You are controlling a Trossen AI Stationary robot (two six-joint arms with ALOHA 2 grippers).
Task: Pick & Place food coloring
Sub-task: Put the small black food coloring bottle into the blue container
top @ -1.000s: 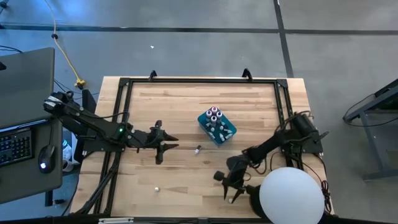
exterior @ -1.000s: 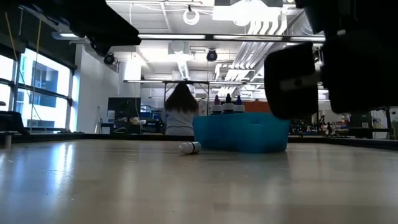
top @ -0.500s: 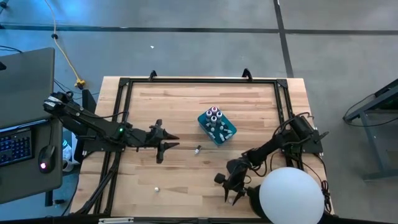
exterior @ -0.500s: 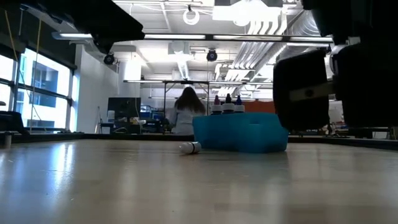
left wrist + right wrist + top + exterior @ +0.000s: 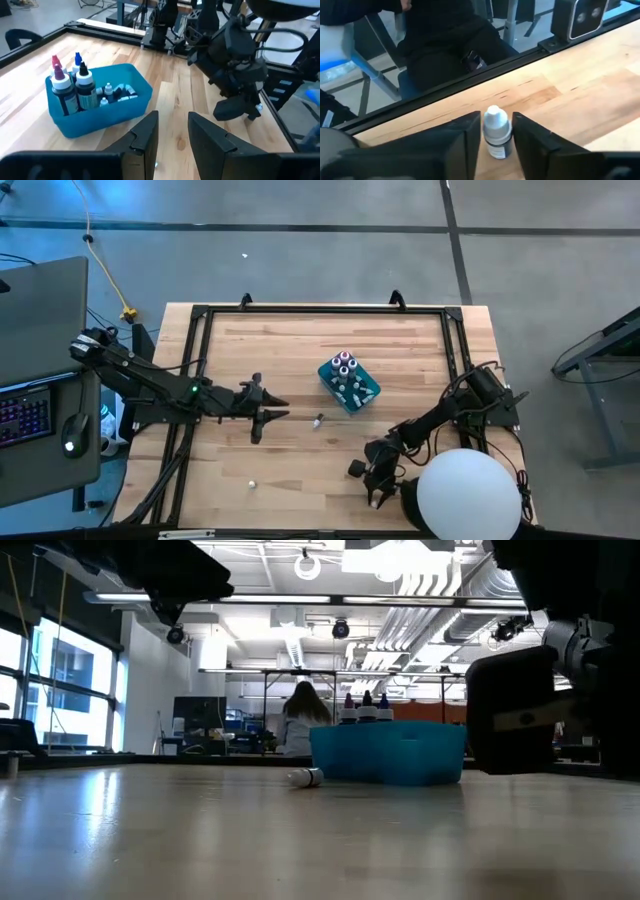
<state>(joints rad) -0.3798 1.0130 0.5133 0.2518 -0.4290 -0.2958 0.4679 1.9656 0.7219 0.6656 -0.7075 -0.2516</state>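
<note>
Gripping a small white-capped food coloring bottle (image 5: 496,132) between its fingers, the right hand (image 5: 492,142) hangs near the surface's (image 5: 300,350) front edge; the left hand (image 5: 272,409), slightly parted, waits beside the blue box (image 5: 349,383).

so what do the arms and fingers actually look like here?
Both arms are dark, jointed links. The left arm carries a small green light; the right arm has loose black cables looping around it. The left gripper has flat, dark, blade-like fingers.
</note>
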